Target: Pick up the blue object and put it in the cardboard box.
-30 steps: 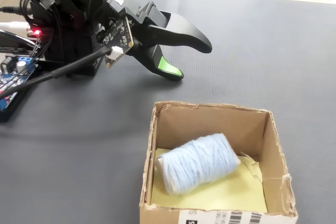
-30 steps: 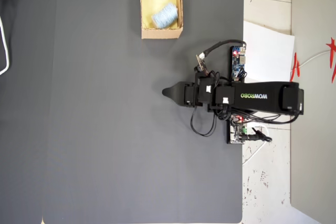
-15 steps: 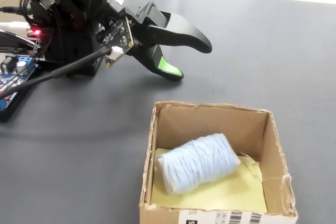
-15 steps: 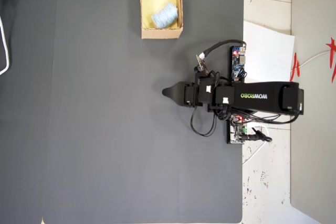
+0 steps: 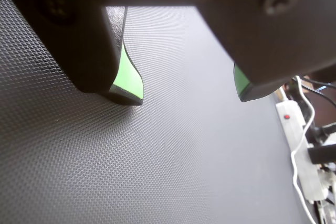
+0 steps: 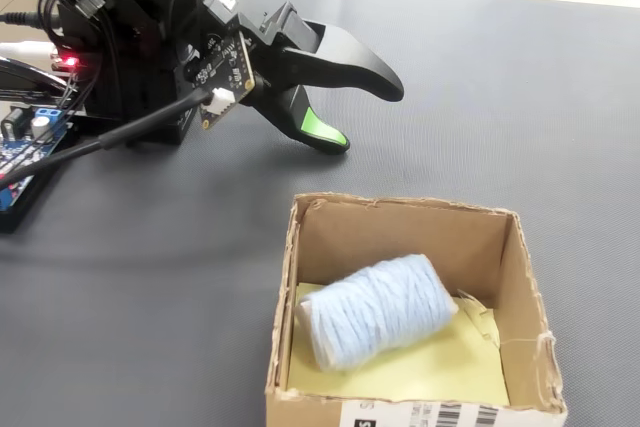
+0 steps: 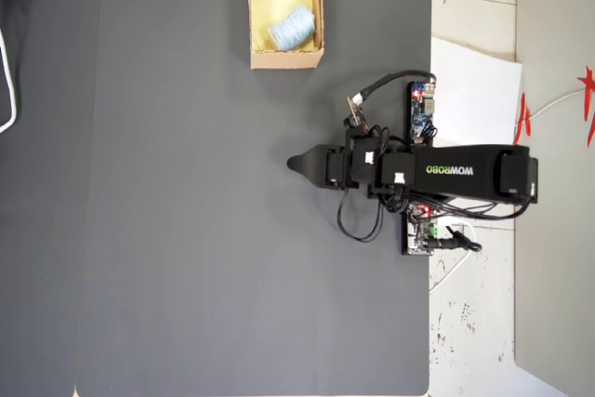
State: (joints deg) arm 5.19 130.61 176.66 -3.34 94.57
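Arm stretched flat at centre right of the overhead view, "WOWROBO" along it; gripper (image 6: 366,112) low over the grey mat (image 7: 186,230), jaws parted, empty. Blue object (image 6: 378,310) lies inside the cardboard box (image 6: 525,287), lower centre-right of the fixed view.

The blue object (image 6: 378,309) lies in the cardboard box (image 6: 525,287), gripper (image 6: 365,112) well apart.
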